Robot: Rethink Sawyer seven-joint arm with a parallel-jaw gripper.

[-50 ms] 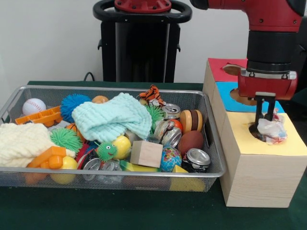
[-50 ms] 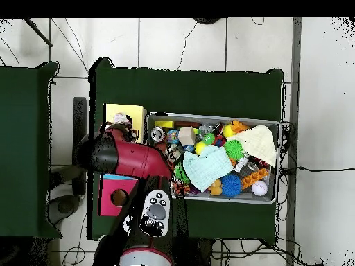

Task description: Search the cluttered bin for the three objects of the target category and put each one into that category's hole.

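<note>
My gripper (image 1: pixel 265 117) hangs over the yellow end (image 1: pixel 235 129) of a wooden box, right above its round hole (image 1: pixel 254 128). A crumpled white wrapper (image 1: pixel 273 132) with red print sits at the hole's rim, touching the gripper's tips; whether it is held I cannot tell. In the overhead view the wrapper (image 2: pixel 122 119) peeks out beside the red arm (image 2: pixel 135 158), on the yellow section (image 2: pixel 133 111). The wire bin (image 1: pixel 214 143) holds several dented cans, such as one (image 1: pixel 197 159) near the front right corner and another (image 1: pixel 171 110) at the back.
The box also has a blue section (image 1: pixel 224 90) and a red section (image 1: pixel 217 64), each with a hole. The bin is packed with a mint cloth (image 1: pixel 112 117), a cream cloth (image 1: pixel 21 143), a wooden cube (image 1: pixel 146 153), a baseball (image 1: pixel 34 106), spiky balls and toy blocks.
</note>
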